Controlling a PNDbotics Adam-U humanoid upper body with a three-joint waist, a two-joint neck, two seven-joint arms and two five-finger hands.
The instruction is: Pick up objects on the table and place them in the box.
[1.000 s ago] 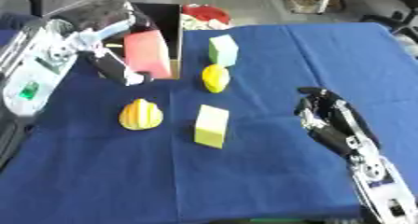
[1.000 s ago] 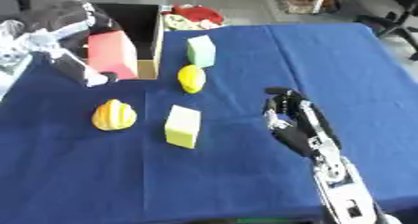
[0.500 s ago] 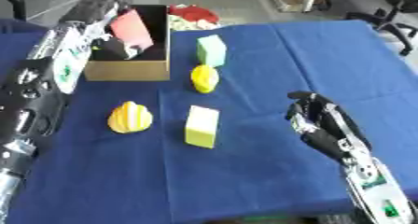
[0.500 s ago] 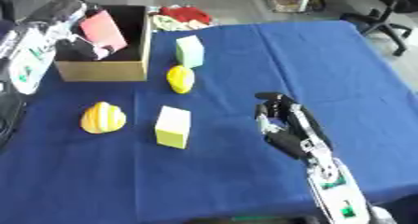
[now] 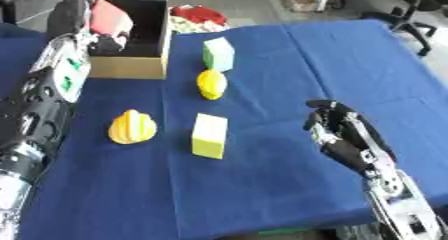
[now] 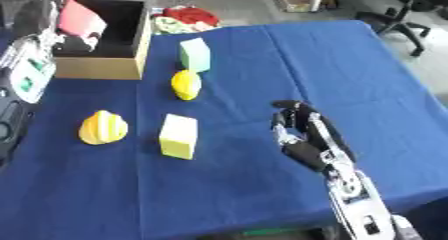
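My left hand point(image 5: 98, 39) reaches over the cardboard box point(image 5: 131, 66) at the far left, shut on a pink block point(image 5: 108, 17) held above the box's opening. On the blue table point(image 5: 289, 59) lie a light green block point(image 5: 218, 54), a yellow cupcake, a yellow-green block point(image 5: 209, 135) and an orange-yellow croissant. My right hand point(image 5: 342, 136) rests at the lower right, fingers up and relaxed, holding nothing.
Red and white things point(image 5: 199, 18) lie to the right of the box at the table's far edge. An office chair point(image 5: 418, 11) stands beyond the far right corner. My left arm point(image 5: 39, 109) runs along the table's left side.
My left hand has carried the pink block from beside the box over its opening. The camera has tilted, so the whole scene has shifted. The right hand stays put.
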